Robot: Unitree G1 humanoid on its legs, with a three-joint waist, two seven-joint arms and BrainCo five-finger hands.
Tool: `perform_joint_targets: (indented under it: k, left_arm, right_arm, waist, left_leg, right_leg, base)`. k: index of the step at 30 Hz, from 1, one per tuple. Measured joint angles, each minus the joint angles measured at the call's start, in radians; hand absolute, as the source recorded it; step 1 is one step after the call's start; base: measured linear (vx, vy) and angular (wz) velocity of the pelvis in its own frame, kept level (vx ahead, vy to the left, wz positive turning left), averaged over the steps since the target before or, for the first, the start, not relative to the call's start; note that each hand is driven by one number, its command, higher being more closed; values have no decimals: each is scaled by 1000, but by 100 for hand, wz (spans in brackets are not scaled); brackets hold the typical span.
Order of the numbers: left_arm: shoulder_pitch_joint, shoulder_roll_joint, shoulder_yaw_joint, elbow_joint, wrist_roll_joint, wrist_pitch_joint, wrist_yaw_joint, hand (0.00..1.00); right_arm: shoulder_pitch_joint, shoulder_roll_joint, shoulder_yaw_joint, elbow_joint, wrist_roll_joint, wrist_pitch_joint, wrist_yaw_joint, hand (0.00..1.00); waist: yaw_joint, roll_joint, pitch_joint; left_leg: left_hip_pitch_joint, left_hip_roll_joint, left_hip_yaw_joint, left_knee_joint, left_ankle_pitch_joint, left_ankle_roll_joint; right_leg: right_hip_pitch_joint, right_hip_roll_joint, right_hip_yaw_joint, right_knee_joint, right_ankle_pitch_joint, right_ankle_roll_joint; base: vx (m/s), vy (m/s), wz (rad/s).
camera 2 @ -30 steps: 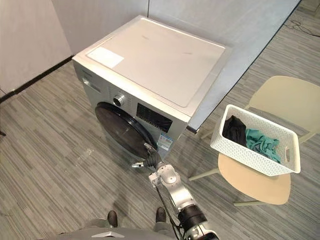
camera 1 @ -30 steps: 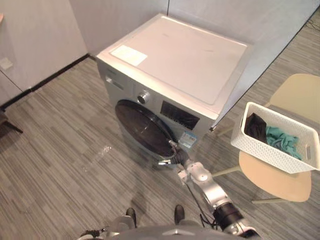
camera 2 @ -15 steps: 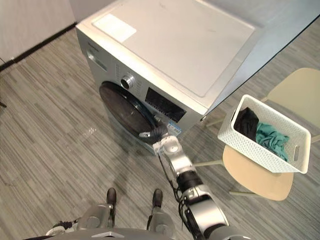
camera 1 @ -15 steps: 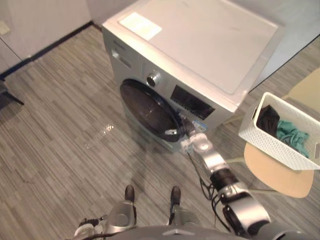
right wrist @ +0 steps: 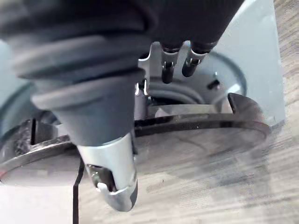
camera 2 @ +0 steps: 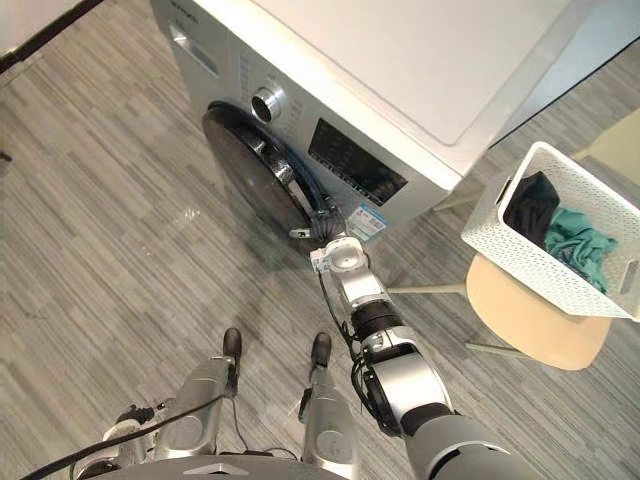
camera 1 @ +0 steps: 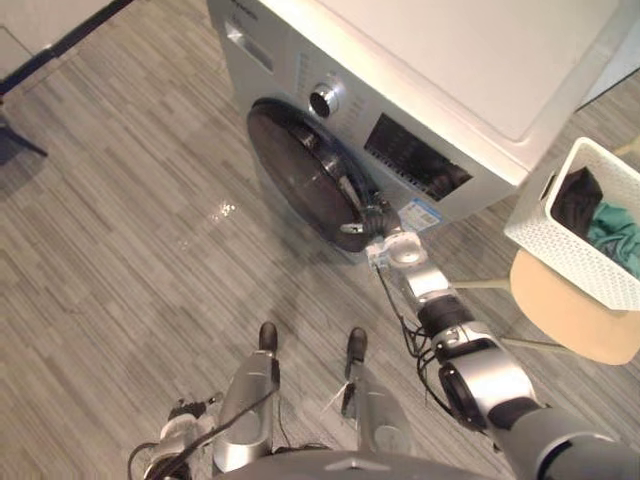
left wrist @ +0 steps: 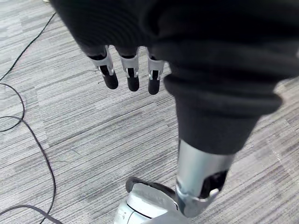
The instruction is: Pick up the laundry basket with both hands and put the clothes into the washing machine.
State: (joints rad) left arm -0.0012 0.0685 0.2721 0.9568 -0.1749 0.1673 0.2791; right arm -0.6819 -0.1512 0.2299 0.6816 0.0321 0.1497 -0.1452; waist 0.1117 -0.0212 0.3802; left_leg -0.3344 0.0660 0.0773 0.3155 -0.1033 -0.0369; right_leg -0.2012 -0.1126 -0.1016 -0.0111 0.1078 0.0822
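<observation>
The white laundry basket (camera 2: 522, 258) stands on a beige chair (camera 2: 520, 322) to the right of the washing machine (camera 1: 450, 60). It holds a black garment (camera 2: 530, 203) and a teal one (camera 2: 582, 245). My right hand (camera 2: 325, 228) is at the right edge of the machine's dark round door (camera 1: 305, 178). In the right wrist view its fingers (right wrist: 167, 69) reach fairly straight into the gap behind the door's rim (right wrist: 201, 123). The door stands slightly ajar. My left hand (left wrist: 133, 77) hangs low at my side over the floor, fingers straight and holding nothing.
The machine stands against grey wall panels, with striped grey floor (camera 1: 120, 230) in front of it and to its left. The chair with the basket is close to the machine's right front corner.
The camera has tilted down and moved closer to the machine. My right hand has moved lower at the door's right edge, and the door now stands a little off the front.
</observation>
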Motion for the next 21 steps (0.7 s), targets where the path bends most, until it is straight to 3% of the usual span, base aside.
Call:
perform_joint_targets:
  k: [5, 7, 10, 13, 15, 17, 21]
  left_arm:
    - [0, -2, 7, 1, -18, 1, 15, 0]
    - [1, -10, 30, 1, -16, 11, 20, 0]
    - [1, -14, 42, 2, -15, 22, 20, 0]
    - [8, -18, 52, 9, -7, 28, 21, 0]
    - [22, -18, 80, 12, 5, 30, 22, 0]
    - [31, -15, 95, 17, 24, 33, 21, 0]
    - [43, -6, 103, 19, 61, 52, 18, 0]
  right_arm:
    - [148, 101, 259, -39, 44, 3, 37, 0]
    - [226, 163, 424, -45, 77, -16, 118, 0]
    - [241, 224, 566, -76, 81, -11, 204, 0]
    - [277, 225, 595, -142, 93, -16, 246, 0]
    - [306, 210, 584, -182, 102, -18, 264, 0]
    - [330, 189, 545, -197, 128, -20, 268, 0]
    - [386, 154, 459, -197, 125, -17, 266, 0]
  waist:
    - [-1, 0, 0]
    - [1, -2, -1]
    - [2, -4, -2]
    - [15, -18, -11]
    - [15, -46, -36]
    - [6, -76, -60]
    - [-1, -97, -107]
  left_leg:
    - [-6, 15, -22, 1, 4, -5]
    - [7, 19, -35, 0, 3, -7]
    - [36, 19, -51, -10, 3, -7]
    - [65, 16, -52, -24, 3, -7]
    - [81, 11, -49, -42, 5, -10]
    - [102, 11, -46, -52, 10, -14]
    - [129, 12, -20, -84, 24, -19]
  right_leg:
    - [6, 14, -22, -4, -3, -4]
    - [30, 19, -44, -14, -5, -2]
    - [67, 27, -56, -19, -5, -1]
    - [93, 25, -62, -20, -6, -1]
    - [101, 15, -63, -19, -12, 0]
    - [115, 13, -61, -19, -12, 0]
    - [119, 13, -42, -24, -13, 1]
  base:
    - [21, -38, 7]
    - [99, -38, 21]
    - [68, -20, 20]
    - [23, 6, 10]
    - [-7, 14, -2]
    - [-12, 18, -5]
    - [-29, 2, -10]
